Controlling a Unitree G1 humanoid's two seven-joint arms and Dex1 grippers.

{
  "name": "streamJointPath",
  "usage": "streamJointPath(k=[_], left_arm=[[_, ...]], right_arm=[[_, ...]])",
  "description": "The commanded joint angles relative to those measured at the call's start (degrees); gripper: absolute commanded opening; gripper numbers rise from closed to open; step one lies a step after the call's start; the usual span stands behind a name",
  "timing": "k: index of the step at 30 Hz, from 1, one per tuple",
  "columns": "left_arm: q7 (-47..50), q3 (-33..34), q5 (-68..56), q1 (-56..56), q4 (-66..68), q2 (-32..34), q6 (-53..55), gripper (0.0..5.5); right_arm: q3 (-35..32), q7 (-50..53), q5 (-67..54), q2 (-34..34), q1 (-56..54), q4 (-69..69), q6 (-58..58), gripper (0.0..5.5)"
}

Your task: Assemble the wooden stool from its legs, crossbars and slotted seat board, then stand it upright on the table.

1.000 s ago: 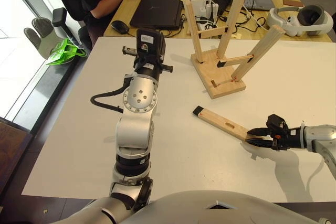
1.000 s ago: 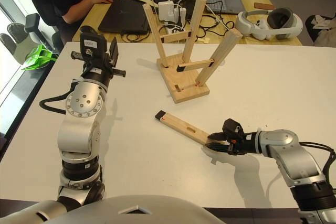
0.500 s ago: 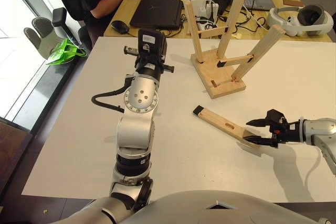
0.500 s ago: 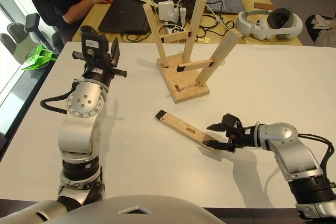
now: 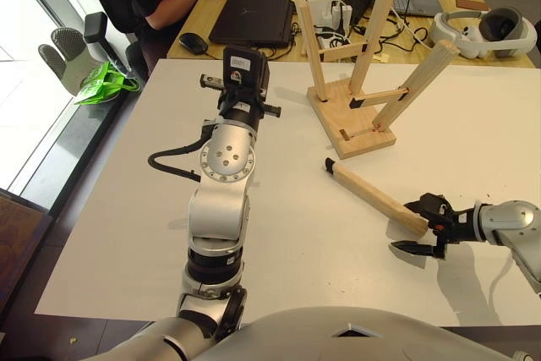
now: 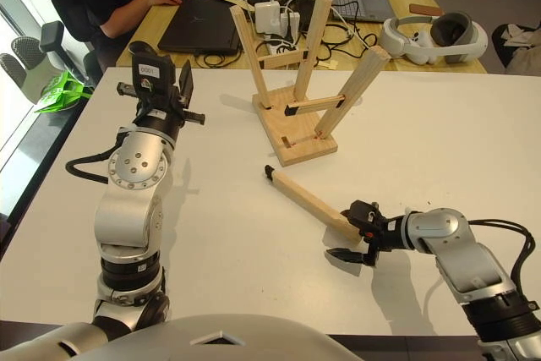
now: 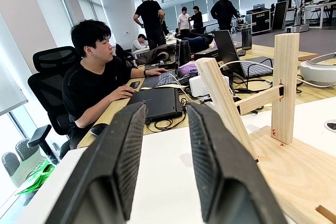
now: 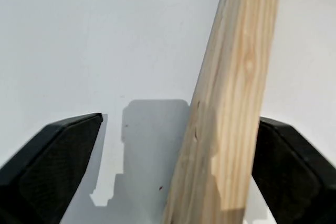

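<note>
**Where things lie around my two pincers**

On the table, the loose leg has its near end between the fingers of my right pincer. From there it runs forward and to the left. Past its far end, ahead and left of that pincer, the seat board lies flat. Three legs stand up from it, with one crossbar joining two of them and another jutting from the third with a free end.

My left pincer is well to the left of the right one, above the table, with the seat board to its right. Beyond it, on a desk behind the table, sits a laptop with a mouse to its left. A headset lies far ahead of my right pincer.
</note>
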State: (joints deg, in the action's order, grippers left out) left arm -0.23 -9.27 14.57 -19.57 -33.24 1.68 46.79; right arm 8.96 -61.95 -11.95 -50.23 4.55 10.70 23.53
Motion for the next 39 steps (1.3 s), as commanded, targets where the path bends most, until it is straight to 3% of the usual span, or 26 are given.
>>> streamJointPath(k=[1,4,9,25,32,39], left_arm=[[0.1,-0.2,0.3,-0.3,-0.3,-0.1,0.7,1.48],[0.2,-0.1,0.4,-0.3,-0.3,-0.1,0.7,1.48],[0.3,-0.1,0.4,-0.3,-0.2,-0.1,0.7,1.48],[0.5,0.6,0.8,-0.9,0.0,0.1,0.1,1.48],[0.3,0.7,1.0,-1.2,0.1,0.5,-0.2,1.48],[0.4,-1.5,1.2,-1.9,1.1,-0.1,-0.9,1.48]], right_arm=[[0.5,1.1,1.1,0.4,-1.1,-0.3,0.5,4.67],[1.1,1.3,1.9,0.3,-1.4,-1.0,0.4,4.67],[0.7,-0.2,1.0,-0.2,-2.1,-1.9,0.6,3.97],[2.0,-7.8,2.4,-5.3,-6.5,-4.2,2.2,1.11],[-0.2,-7.5,-0.8,-2.6,-13.8,-4.2,6.7,0.99],[0.4,-3.4,-6.9,6.7,-27.7,-0.8,15.5,0.99]])
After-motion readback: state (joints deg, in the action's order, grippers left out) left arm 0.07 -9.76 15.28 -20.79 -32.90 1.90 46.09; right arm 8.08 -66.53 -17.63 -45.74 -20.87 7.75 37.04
